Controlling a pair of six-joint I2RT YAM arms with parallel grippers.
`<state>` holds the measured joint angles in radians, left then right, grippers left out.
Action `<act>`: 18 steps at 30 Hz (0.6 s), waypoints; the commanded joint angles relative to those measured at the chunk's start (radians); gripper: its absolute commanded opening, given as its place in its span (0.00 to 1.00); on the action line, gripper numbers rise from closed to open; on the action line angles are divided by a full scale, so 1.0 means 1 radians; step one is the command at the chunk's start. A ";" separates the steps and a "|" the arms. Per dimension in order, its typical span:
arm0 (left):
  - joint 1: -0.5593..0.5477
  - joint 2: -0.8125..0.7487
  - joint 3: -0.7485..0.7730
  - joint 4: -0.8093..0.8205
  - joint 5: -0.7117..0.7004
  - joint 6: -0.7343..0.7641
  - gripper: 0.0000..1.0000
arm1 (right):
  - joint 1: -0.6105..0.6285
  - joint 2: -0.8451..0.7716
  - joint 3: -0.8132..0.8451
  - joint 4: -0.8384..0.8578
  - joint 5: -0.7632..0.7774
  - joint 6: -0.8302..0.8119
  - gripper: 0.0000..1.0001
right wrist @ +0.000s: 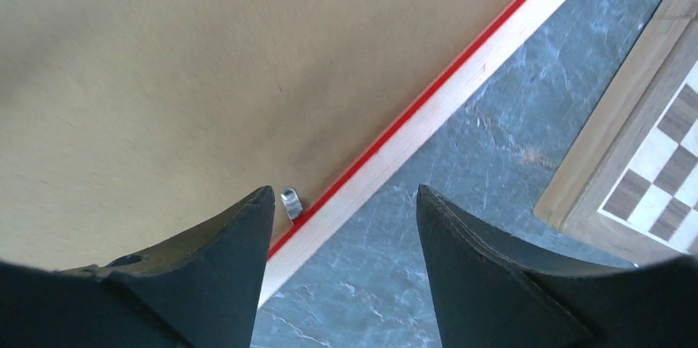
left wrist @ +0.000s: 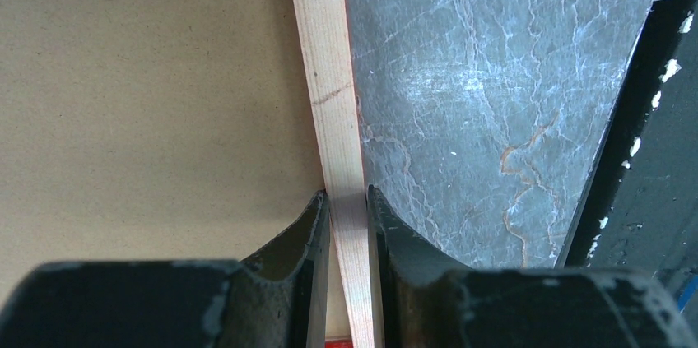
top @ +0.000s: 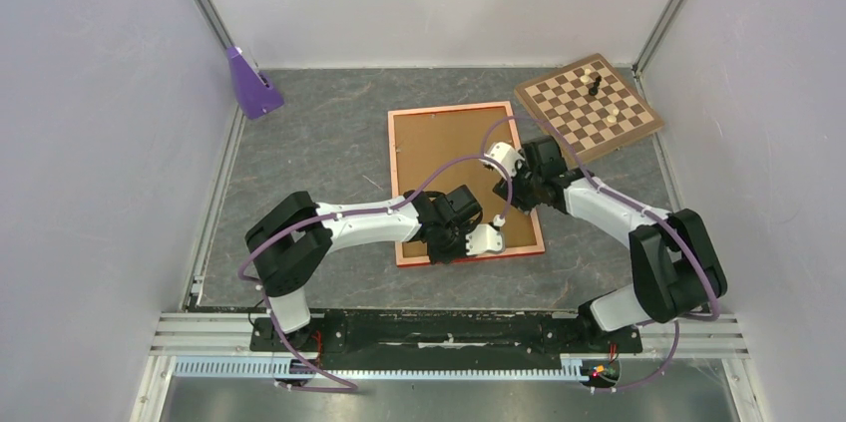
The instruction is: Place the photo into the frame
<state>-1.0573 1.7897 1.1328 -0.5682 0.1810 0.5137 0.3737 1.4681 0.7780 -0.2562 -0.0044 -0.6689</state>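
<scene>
Two black fingers (left wrist: 313, 241) of the left gripper (left wrist: 347, 200) pinch the near rail of the frame (left wrist: 329, 76), one pressed to each side of the pale wood strip. One frame lies flat on the table (top: 309, 153), mid-table in front of the two arms, its orange-red edge outlining one brown backing board (top: 439, 148) that sits inside it. The right gripper (right wrist: 342, 192) hangs spread over the frame's right rail, holding nothing, with one small metal clip (right wrist: 290, 202) between its fingertips. One chessboard (top: 589, 108) sits at the far right, just beside the frame's corner, carrying one dark piece (top: 595, 84); its pale pieces are too small to count. One purple wedge (top: 251, 83) stands far left.
</scene>
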 commanded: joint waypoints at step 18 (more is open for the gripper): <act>-0.010 0.056 -0.065 -0.024 0.068 -0.062 0.02 | 0.020 -0.020 -0.026 0.019 -0.403 0.201 0.67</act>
<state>-1.0557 1.7836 1.1275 -0.5591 0.1780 0.4980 0.3733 1.4391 0.7879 -0.2932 -0.3607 -0.4694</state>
